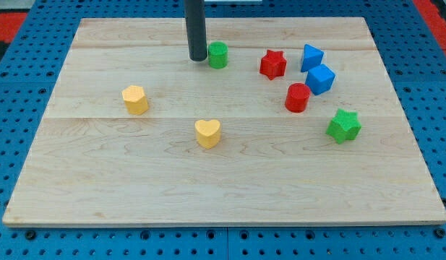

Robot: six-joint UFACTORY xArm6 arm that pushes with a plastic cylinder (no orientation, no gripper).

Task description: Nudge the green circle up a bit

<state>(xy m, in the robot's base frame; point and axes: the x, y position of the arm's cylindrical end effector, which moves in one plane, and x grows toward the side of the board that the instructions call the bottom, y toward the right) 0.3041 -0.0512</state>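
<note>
Rod tip first: my tip (197, 58) sits just to the left of the green circle (218, 55) near the upper middle of the frame, close beside it, though I can't tell if they're actually touching. No jaws on this rig, so nothing opens or closes and nothing is being held; it's just a bare rod that pushes. My guess is the tip is off to the side because it needs to get below the green circle before it can shove it toward the top of the frame, and that push hasn't happened yet. Further right there's a red star (272, 64), two blue blocks (312, 57) (321, 79), a red cylinder (297, 97) and a green star (343, 126). A yellow block (135, 100) sits at left, a yellow heart (207, 133) near the middle. No containers anywhere, just the wooden board (100, 188) with everything loose on it.
</note>
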